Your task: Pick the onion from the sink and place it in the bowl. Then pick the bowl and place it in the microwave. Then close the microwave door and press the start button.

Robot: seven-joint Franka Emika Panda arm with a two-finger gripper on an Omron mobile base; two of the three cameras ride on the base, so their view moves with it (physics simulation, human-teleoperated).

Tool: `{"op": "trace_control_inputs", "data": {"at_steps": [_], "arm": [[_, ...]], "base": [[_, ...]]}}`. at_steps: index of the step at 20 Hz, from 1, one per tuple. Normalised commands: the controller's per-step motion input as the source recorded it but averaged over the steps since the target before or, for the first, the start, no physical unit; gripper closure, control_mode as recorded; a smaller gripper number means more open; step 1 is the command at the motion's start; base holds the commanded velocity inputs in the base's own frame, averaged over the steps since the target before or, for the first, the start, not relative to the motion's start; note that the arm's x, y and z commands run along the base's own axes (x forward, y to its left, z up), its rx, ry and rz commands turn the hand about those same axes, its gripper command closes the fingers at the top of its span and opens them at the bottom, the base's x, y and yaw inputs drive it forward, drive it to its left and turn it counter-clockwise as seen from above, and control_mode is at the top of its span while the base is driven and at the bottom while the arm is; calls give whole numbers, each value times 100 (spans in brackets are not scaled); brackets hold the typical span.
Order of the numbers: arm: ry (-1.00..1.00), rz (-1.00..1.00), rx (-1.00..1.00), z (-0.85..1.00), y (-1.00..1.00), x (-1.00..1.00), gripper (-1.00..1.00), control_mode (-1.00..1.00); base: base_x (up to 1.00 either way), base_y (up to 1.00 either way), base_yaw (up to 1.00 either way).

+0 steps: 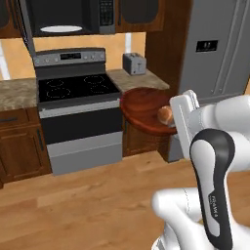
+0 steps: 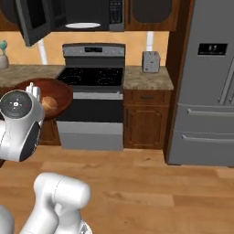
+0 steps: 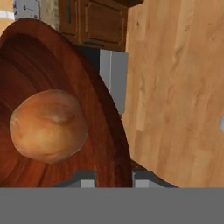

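the onion (image 3: 47,126) lies inside the bowl (image 3: 107,131), whose rim the tool (image 3: 114,180) pinches above wood floor (image 3: 183,87).

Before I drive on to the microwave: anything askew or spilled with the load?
Nothing spilled. The bowl is held at its rim by the gripper, well off the floor and tilted down toward the gripper, with the onion inside. The microwave door stands open, as needed.

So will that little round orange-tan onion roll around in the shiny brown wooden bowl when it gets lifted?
Probably. The small round orange-tan onion looks smooth and ball-shaped, lying loose in the glossy reddish-brown wooden bowl. The gripper pinches only the rim, so tilting may send it rolling, though the curved sides should catch it.
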Motion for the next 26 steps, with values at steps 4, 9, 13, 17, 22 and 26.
{"op": "trace_control_inputs", "data": {"at_steps": [4,9,13,17,22,26], "arm": [[0,0,0,0,0,0,100,100],[0,0,0,0,0,0,100,100],[0,0,0,0,0,0,100,100],[0,0,0,0,0,0,100,100],[0,0,0,0,0,0,100,100],[0,0,0,0,0,0,100,100]], "base": [[100,-12,3],[100,0,10],[100,0,9],[100,28,16],[96,39,17],[50,57,15]]}}
